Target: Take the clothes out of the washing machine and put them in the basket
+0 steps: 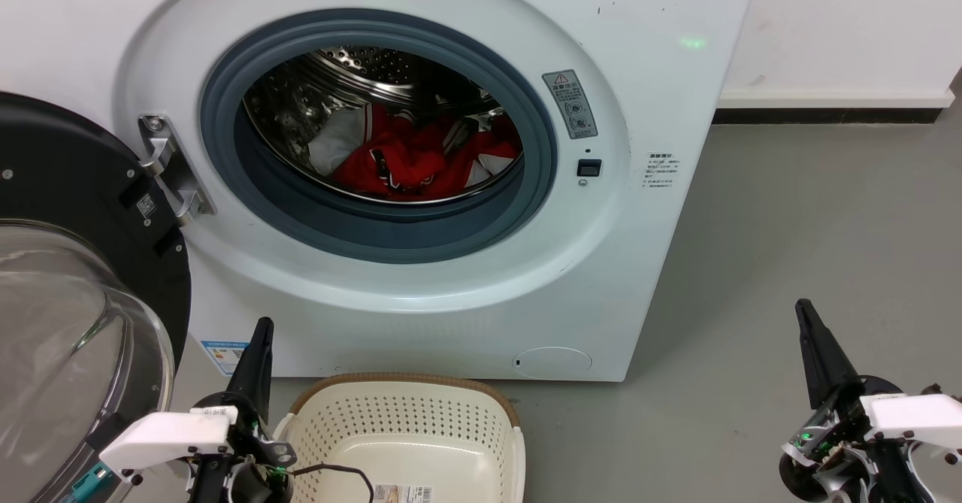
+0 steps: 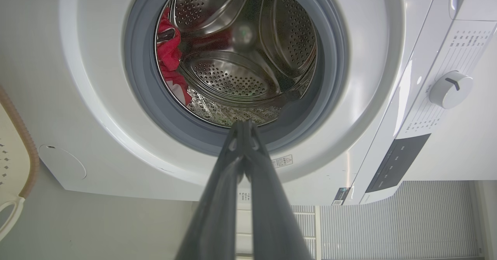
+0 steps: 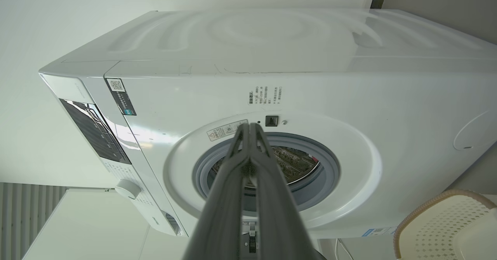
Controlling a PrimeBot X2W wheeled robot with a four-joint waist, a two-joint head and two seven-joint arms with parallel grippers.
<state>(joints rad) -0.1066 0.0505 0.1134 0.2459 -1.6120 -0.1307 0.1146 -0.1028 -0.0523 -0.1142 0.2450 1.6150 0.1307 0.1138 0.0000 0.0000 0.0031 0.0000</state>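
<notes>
The white washing machine [image 1: 421, 292] stands ahead with its door swung open to the left. Red clothes [image 1: 409, 161] with white panels lie in the bottom of the steel drum; in the left wrist view the clothes [image 2: 169, 54] show at the drum's left side. The cream basket [image 1: 409, 428] with a brown rim sits on the floor in front of the washer, nothing inside but a label. My left gripper [image 1: 261, 330] is shut and empty, just left of the basket. My right gripper [image 1: 804, 311] is shut and empty, low at the right over the floor.
The black-rimmed glass door [image 1: 75, 300] hangs open at the left, close to my left arm. Grey floor [image 1: 789, 225] stretches to the right of the washer, up to a white wall with a dark skirting. A black cable on my left arm shows in front of the basket.
</notes>
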